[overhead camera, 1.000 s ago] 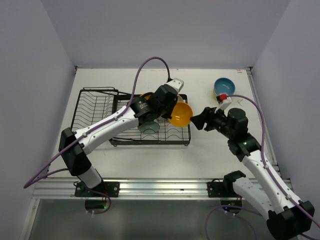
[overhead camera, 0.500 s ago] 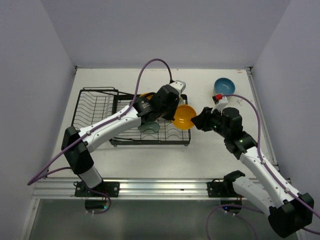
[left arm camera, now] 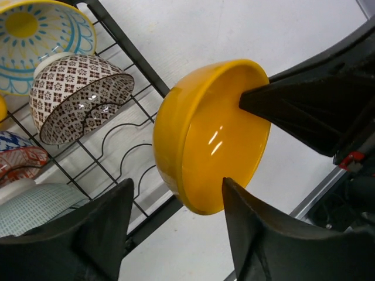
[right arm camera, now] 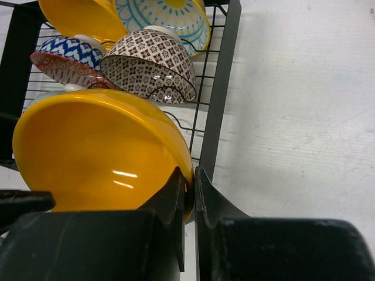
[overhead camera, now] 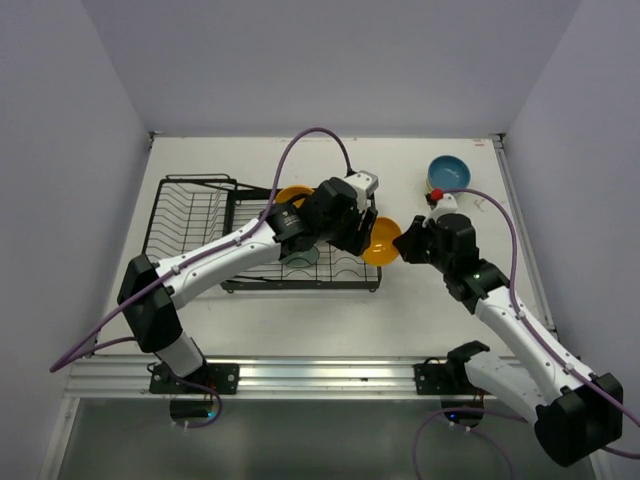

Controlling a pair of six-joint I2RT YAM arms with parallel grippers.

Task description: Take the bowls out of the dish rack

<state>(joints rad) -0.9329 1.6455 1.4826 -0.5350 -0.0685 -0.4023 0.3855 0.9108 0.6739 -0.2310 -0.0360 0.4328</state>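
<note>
Right wrist view, lower frame: right gripper (right arm camera: 190, 175) is clamping the orange-yellow bowl (right arm camera: 99, 152) by its rim. Behind it, a brown patterned bowl (right arm camera: 152, 64) is sitting in the dish rack (right arm camera: 220, 88).
Left wrist view: left gripper (left arm camera: 176, 187) is standing apart, its fingers flanking that bowl.
Top view only, upper right: a blue bowl (overhead camera: 450, 172) is sitting outside the rack.

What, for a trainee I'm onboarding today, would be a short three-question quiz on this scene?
1. True or false: the right gripper pinches the rim of the glossy orange-yellow round bowl.
2. The left gripper is: A) shut on that bowl; B) open, a finger either side of it; C) out of view.
3. What colour is the far-right round bowl on the white table, outside the black wire dish rack?
Key: 1 true; 2 B; 3 blue.
</note>
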